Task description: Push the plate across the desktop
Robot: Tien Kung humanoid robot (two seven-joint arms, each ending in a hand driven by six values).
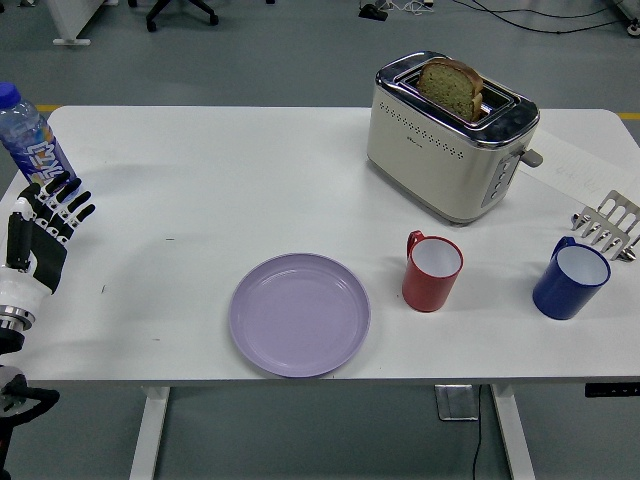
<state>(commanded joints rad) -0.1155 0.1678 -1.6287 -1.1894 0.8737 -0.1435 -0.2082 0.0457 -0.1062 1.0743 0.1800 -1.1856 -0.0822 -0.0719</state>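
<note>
A lavender plate [300,314] lies flat near the front edge of the white table [240,180], left of centre. My left hand [48,225] is at the table's left edge, well left of the plate, with its fingers spread and holding nothing. It is just in front of a blue-capped bottle [32,142]. The right hand is out of view.
A red mug [432,271] stands just right of the plate. A blue mug [572,279] is at the front right. A cream toaster [450,135] with a bread slice stands at the back right. A white rack [607,225] sits at the right edge.
</note>
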